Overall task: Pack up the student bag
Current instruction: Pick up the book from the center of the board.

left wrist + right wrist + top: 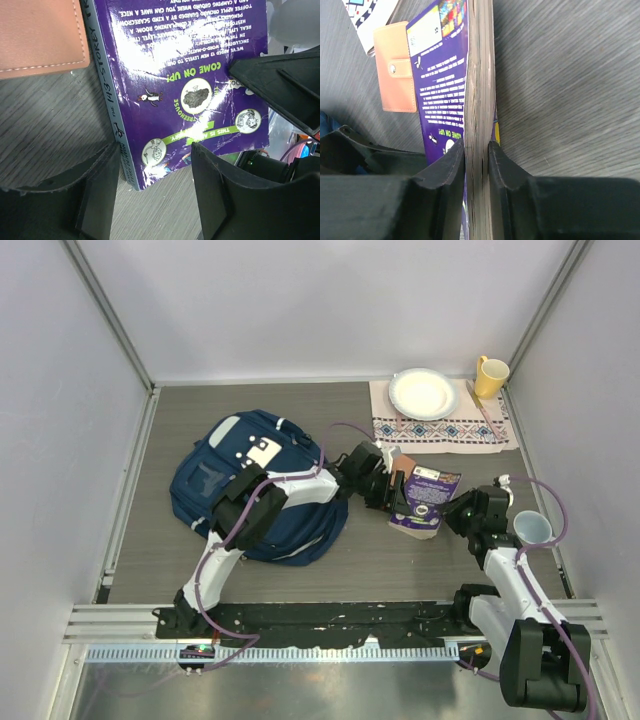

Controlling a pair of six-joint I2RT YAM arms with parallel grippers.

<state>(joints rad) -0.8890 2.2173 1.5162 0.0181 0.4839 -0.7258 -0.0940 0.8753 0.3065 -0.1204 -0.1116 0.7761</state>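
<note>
Right pincer [476,146] clamps the book [442,85] by its pages; left pincer [155,155], apart, should close squarely over the spine [116,125] before lifting.

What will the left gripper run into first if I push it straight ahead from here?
The purple book: its corner and spine sit between the open jaws of the left gripper, while the right gripper pinches its pages. The tan wallet lies off to one side, probably out of line.
</note>
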